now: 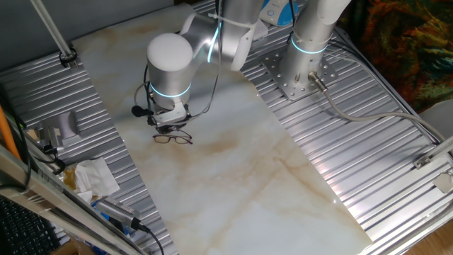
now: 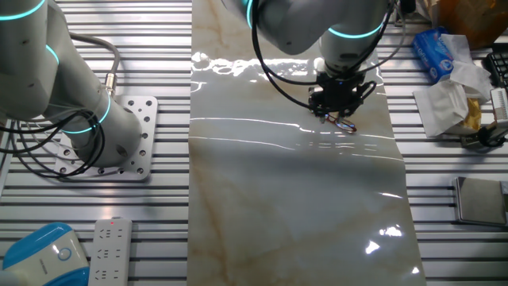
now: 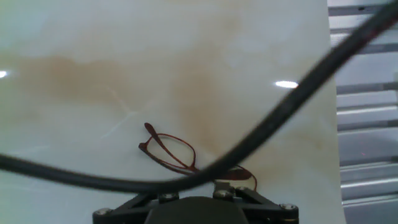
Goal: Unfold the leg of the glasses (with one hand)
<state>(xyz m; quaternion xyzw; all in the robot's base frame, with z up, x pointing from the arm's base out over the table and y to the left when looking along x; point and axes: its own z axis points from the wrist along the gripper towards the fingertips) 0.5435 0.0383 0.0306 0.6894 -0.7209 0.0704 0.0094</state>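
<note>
One object: we see the glasses [image 1: 173, 137] lying flat on the marble tabletop [image 1: 283, 177], left of centre in one fixed view and directly below the gripper [image 1: 170, 120].
Hand view: we find the glasses [image 3: 177, 152] in the lower centre of the frame, one rounded lens clear, the other partly behind a dark cable [image 3: 280, 118] and the gripper body.
Other fixed view: we place the gripper [image 2: 340, 107] in the upper right, just above the glasses [image 2: 345, 123].
Handling: we judge the thin wire frame light, springy and fragile, and likely to slide on the glossy stone.
Hold point: we would take the slim folded arm near its free tip, away from the lenses.
Fingers: we cannot tell how far apart they stand; no view shows the tips plainly.
Contact: we cannot tell whether the fingers touch the frame; the glasses appear to rest on the table.
</note>
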